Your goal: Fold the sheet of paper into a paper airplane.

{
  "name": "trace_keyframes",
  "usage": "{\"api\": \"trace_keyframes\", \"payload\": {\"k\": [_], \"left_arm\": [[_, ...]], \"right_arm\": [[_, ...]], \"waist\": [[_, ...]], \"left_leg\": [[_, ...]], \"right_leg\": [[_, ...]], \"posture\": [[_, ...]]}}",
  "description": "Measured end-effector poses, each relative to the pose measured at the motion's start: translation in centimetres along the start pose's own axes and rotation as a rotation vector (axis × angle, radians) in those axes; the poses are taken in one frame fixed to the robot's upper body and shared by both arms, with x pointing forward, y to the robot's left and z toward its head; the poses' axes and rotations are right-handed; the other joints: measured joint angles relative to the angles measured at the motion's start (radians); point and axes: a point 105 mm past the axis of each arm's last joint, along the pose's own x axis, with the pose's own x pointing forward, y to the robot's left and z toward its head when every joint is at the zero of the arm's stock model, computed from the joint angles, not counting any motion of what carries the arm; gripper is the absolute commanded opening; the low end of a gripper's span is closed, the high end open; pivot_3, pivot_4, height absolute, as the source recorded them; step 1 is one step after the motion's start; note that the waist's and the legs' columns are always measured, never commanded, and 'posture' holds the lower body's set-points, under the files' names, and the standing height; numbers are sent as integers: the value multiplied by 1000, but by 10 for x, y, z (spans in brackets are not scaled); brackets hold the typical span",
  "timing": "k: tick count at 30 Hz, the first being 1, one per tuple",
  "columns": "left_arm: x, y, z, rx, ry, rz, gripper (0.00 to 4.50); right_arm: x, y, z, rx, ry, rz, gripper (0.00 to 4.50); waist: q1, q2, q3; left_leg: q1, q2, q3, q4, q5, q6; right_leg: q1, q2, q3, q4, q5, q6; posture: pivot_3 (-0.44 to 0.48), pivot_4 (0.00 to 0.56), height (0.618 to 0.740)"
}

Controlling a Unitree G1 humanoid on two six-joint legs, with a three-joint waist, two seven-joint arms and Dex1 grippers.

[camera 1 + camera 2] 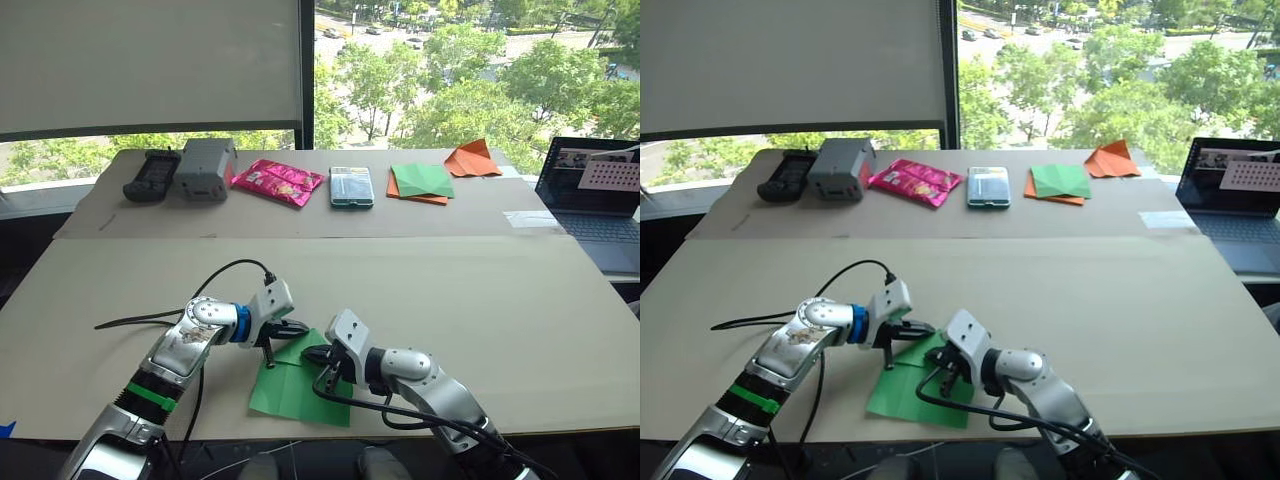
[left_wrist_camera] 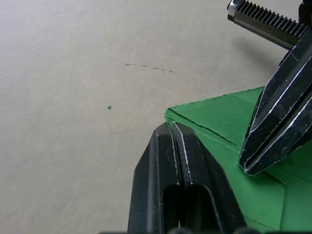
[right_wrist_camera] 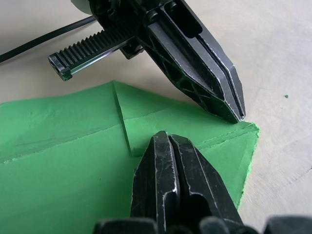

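The sheet of paper (image 1: 290, 388) lies flat at the table's (image 1: 480, 300) near edge, about midway along it, bright green with its far corners folded in to a blunt point. The left gripper (image 1: 296, 327) has its jaws pressed together, tips resting on the paper's far corner at the point. The right gripper (image 1: 314, 354) also has its jaws together, tips down on the folded flap just beside the left one. Along the table's far edge sit a darker green sheet (image 1: 421, 180) on orange paper and an orange paper triangle (image 1: 472, 159).
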Motion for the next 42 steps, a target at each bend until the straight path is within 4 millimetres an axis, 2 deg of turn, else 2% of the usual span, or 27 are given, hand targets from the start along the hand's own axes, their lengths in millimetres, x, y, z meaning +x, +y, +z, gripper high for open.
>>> {"api": "trace_keyframes", "payload": {"k": [12,23,42], "left_arm": [[-14,-9,-12,6,28,5,48],[-32,-26,-26,-24,59,-13,48],[-37,-24,-19,-134,26,-16,48]], "right_arm": [[0,0,-2,9,10,-4,0],[0,0,-2,9,12,-7,0],[1,-1,-1,5,11,-15,0]], "waist": [[-2,2,-5],[-3,2,-5],[-1,0,-3]], "left_leg": [[0,0,0,0,0,0],[1,1,0,-1,0,0],[0,1,0,-1,0,0]], "right_leg": [[-1,0,0,0,-1,-1],[-1,0,0,0,-1,-1],[-3,0,0,0,-1,-2]], "posture": [[0,150,740],[0,150,740],[0,150,740]]}}
